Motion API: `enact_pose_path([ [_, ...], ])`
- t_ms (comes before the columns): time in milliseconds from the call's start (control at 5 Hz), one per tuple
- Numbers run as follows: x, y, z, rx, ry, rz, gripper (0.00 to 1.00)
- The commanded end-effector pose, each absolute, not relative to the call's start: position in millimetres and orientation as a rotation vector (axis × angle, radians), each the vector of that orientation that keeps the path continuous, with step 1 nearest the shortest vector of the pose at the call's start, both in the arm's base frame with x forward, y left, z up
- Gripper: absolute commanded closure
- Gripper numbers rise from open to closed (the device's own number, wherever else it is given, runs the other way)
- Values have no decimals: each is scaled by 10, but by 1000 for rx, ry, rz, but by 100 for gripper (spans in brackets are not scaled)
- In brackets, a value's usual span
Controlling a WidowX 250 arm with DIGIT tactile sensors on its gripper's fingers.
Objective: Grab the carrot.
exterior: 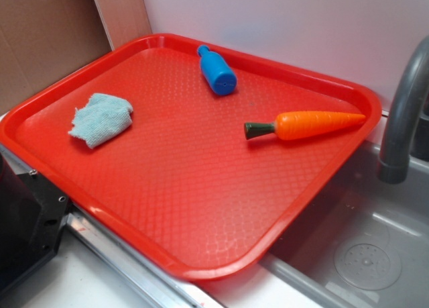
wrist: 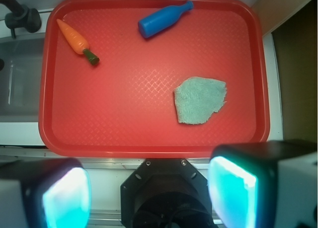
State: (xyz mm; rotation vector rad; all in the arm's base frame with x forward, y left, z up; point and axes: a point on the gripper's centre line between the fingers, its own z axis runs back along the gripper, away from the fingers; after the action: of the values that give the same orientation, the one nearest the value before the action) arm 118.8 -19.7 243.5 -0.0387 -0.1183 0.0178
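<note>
Carrot (wrist: 74, 38) lies upper left in the wrist view on the red tray (wrist: 149, 143), apart from blue bottle (wrist: 162, 20) and green cloth (wrist: 199, 100). Fingers (wrist: 231, 190) spread wide, empty. No readable writing.

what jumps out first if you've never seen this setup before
The big red tray fills most of both views, overhanging a grey sink. On it lie three small things, well apart: an orange carrot near the sink-side edge, a blue bottle on its side along the far rim, and a crumpled light blue cloth at the opposite end. The gripper is open, off the tray's near rim, holding nothing.
</note>
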Motion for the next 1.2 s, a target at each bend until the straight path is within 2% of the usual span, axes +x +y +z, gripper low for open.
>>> enact_pose_path([
  [0, 1188, -197, 2435, -39, -118, 18, 0],
  [200, 1296, -183, 2384, -27, -196, -85, 0],
  [600, 1847, -386, 2140, -5, -281, -276, 0],
  [1000, 2425, -846, 1629, -45, -271, -447, 0],
])
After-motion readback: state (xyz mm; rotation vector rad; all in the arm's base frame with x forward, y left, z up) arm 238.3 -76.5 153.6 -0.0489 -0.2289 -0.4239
